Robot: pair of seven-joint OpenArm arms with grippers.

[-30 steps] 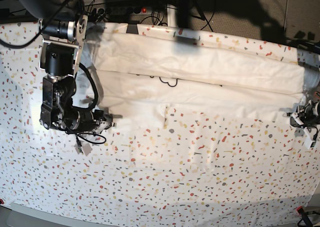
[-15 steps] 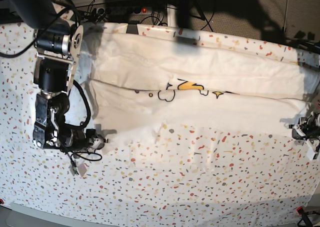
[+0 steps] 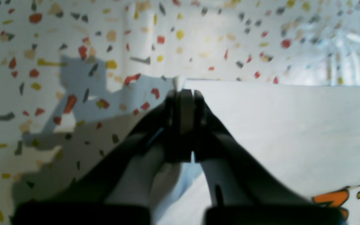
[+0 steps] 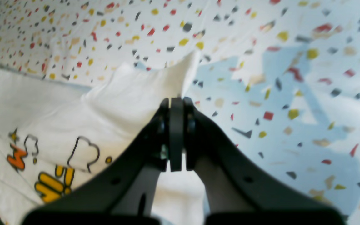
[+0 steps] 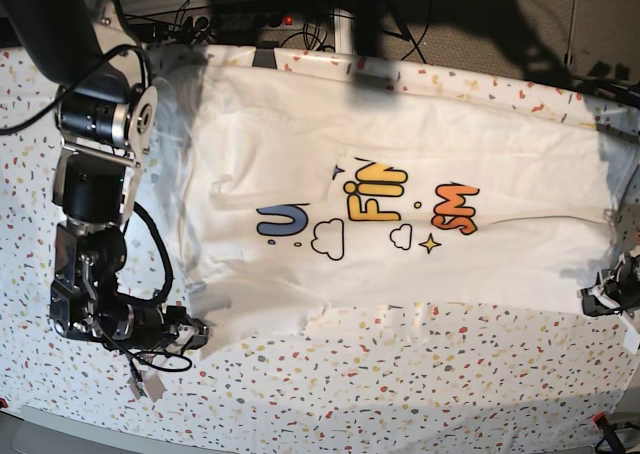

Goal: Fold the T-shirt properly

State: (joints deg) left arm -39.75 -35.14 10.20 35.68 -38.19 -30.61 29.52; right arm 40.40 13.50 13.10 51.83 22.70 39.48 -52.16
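Observation:
The white T-shirt (image 5: 400, 164) lies spread across the far half of the table, its blue, yellow and orange print (image 5: 370, 209) facing up. My right gripper (image 5: 200, 334) is at the shirt's near left corner. In the right wrist view the right gripper (image 4: 176, 100) is shut on a raised corner of the T-shirt (image 4: 120, 100). My left gripper (image 5: 597, 299) is at the shirt's near right corner. In the left wrist view the left gripper (image 3: 183, 91) is shut on the edge of the T-shirt (image 3: 277, 131).
The speckled tablecloth (image 5: 400, 394) covers the table, with its near half in front of the shirt. Cables and a power strip (image 5: 250, 19) run behind the far edge. A cable with a small tag (image 5: 150, 384) hangs from the right arm. A red clamp (image 5: 600, 419) sits at the front right corner.
Both grippers have moved toward the table's near edge, each holding a shirt corner. The folded layer has opened out and the print now shows in part.

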